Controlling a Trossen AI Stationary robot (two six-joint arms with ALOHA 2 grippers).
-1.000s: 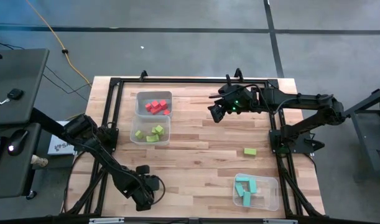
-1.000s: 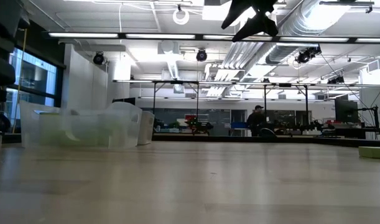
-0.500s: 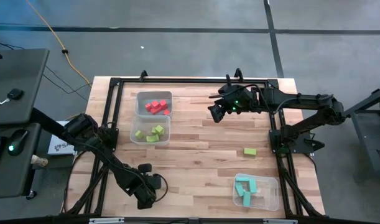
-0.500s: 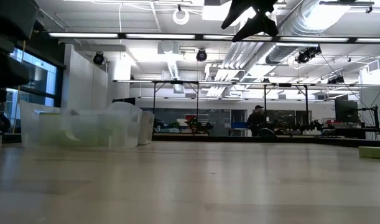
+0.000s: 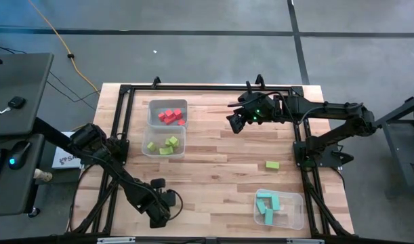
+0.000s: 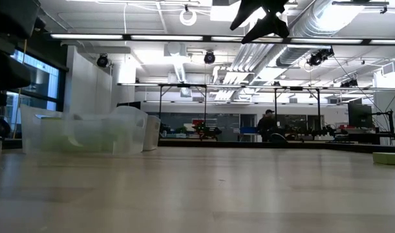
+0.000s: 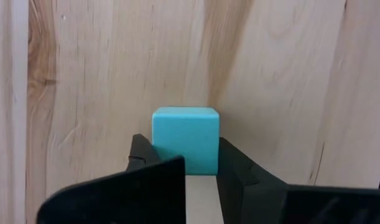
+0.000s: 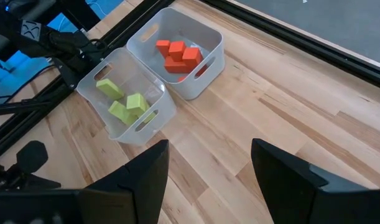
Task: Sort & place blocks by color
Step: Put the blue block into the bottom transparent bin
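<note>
Near the table's near-left corner my left gripper (image 5: 162,205) points down and is shut beside a teal cube (image 7: 185,138); in the high view the gripper hides the cube. My right gripper (image 5: 235,123) hangs open high above the table's far middle, with nothing between its fingers (image 8: 149,177). A loose lime green block (image 5: 272,165) lies flat on the wood at the right. Red blocks (image 5: 169,115) lie in the far clear tub, green blocks (image 5: 164,144) in the tub next to it, and teal blocks (image 5: 267,205) in the near-right tub. My left gripper holds nothing between its two fingers. The fingers come from above, pointing steeply down. The cube stands upright and square just beyond their tips, with its underside on the wooden table.
The red tub (image 5: 156,108) and green tub (image 5: 150,137) stand side by side at the far left, the teal tub (image 5: 295,210) at the near right. A black frame (image 5: 123,122) borders the table. Bare wood lies across the middle.
My left gripper has shut where it stands at the near-left corner. Nothing else has moved.
</note>
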